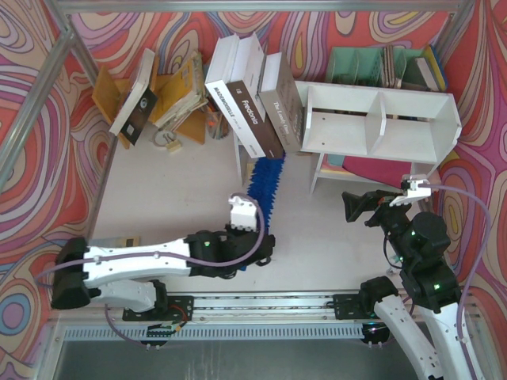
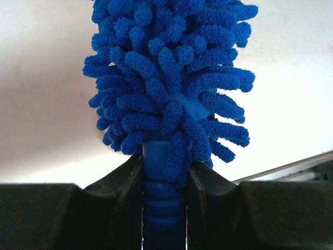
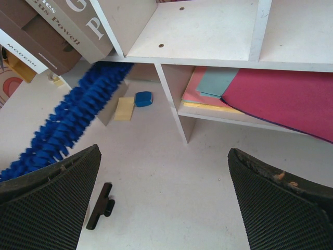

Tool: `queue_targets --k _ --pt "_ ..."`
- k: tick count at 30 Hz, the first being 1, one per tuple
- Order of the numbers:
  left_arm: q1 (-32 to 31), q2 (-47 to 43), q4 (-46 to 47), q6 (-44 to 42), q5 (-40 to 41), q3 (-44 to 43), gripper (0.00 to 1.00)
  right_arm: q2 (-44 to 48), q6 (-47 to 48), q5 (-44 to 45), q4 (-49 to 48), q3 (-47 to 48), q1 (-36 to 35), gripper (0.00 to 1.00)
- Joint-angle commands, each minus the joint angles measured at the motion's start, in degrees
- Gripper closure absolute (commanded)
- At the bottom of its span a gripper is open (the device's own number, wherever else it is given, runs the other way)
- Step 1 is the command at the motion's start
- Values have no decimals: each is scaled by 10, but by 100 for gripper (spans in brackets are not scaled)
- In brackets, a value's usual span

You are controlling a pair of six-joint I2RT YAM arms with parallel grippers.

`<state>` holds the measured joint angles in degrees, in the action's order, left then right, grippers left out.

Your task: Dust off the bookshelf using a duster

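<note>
My left tool (image 2: 165, 177) is clenched on the ribbed handle of the duster (image 2: 166, 78), right where the blue fluff begins, and the grip looks centred and square. My right tool (image 3: 164, 156) hangs released, jaws wide and holding nothing, just in front of the bookshelf (image 3: 208, 31). The duster reaches from my left tool toward the left end of the bookshelf, its far tip tucked into the lower compartment there, below the board that the books (image 1: 253, 111) stand on. I cannot tell whether the fluff rests on the table (image 1: 190, 190) or floats just above it. Its head is already inside the bookshelf, so I judge the dusting itself is under way. To do this step well, I would first draw the head back out of that compartment without nudging the books, since they lean steeply and could slide. Then I would lift it above the top board and lay the fluff flat along the bookshelf, so the whole length wipes rather than only the tip. I would sweep slowly from the left end to the right with light pressure, because a handle held this near the fluff may twist if I push hard. My right tool should keep clear of that sweep.
</note>
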<state>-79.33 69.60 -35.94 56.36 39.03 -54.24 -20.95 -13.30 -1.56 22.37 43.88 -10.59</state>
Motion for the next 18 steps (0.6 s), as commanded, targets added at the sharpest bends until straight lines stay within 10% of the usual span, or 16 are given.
queue_targets --k 1,18 --pt "0 63 83 -72 -36 -66 100 5 3 4 -10 3 -4 1" --pt "-23 134 91 -75 -85 -110 100 4 4 5 -13 2 -5 1"
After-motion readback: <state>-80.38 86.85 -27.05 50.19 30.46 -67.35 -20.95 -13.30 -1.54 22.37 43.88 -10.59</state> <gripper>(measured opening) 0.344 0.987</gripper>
